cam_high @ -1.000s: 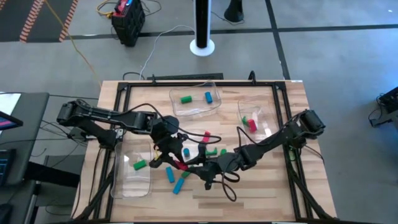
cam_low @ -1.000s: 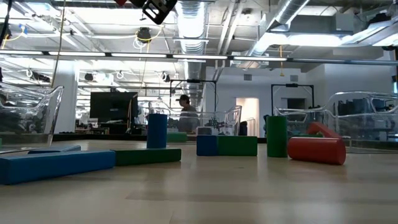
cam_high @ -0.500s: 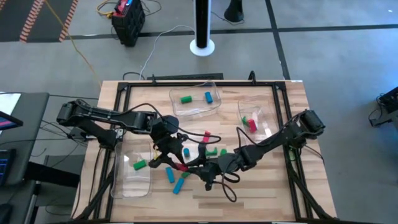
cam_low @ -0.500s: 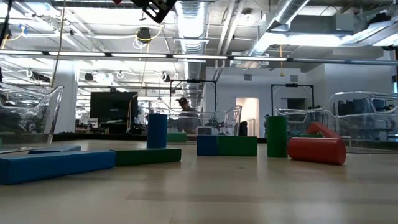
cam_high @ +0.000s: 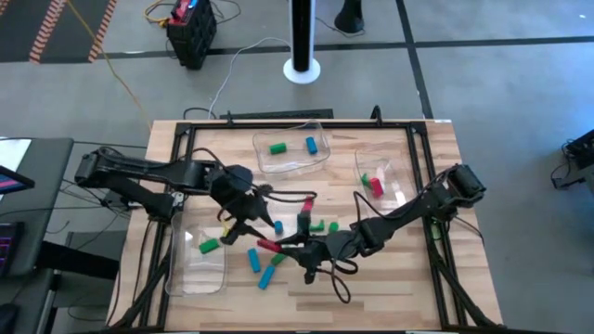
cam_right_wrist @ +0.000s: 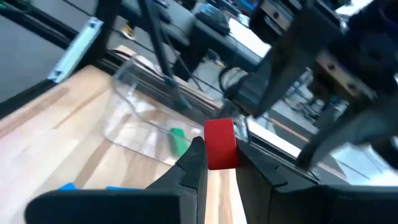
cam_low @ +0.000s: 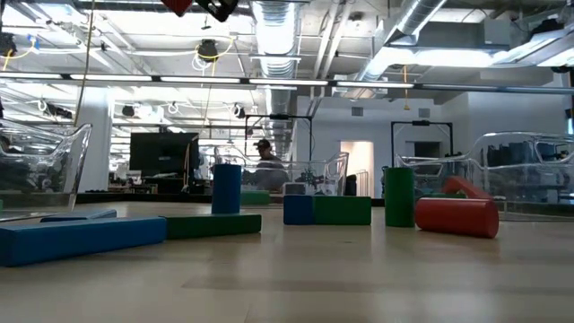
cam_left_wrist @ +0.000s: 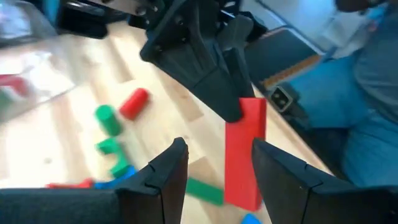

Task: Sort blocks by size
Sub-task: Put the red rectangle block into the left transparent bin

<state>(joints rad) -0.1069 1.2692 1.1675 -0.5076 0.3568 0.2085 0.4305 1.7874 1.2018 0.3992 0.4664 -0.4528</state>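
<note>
Grip: my right gripper [cam_right_wrist: 217,158] is clamped on one end of a long red bar [cam_left_wrist: 244,152], which it carries clear of the table [cam_high: 390,269], above the loose blocks in the middle.
Left gripper [cam_left_wrist: 217,150]: fingers part open and holding nothing. It faces the red bar from just beside it, out over the table's middle.
Loose blocks: a blue bar [cam_low: 81,238], a green bar [cam_low: 211,224], an upright blue cylinder [cam_low: 226,187], an upright green cylinder [cam_low: 399,196] and a red cylinder [cam_low: 456,217] on its side lie spread over the wood.
Trays: three clear trays. The left tray [cam_high: 190,271] has one green block [cam_high: 208,245]. The far tray [cam_high: 320,160] has a green and a blue. The right tray [cam_high: 394,190] has a red and a green.
Handling: I judge the bar light and rigid, with flat smooth faces, so it won't give but could swivel or slip when pinched at one end.
Hold: I'd take it across the two flat long faces near mid-length. The cylinders will roll, so I'd pinch those across the round body.
Risk: the two grippers are close together, so a bump could knock the bar loose.
</note>
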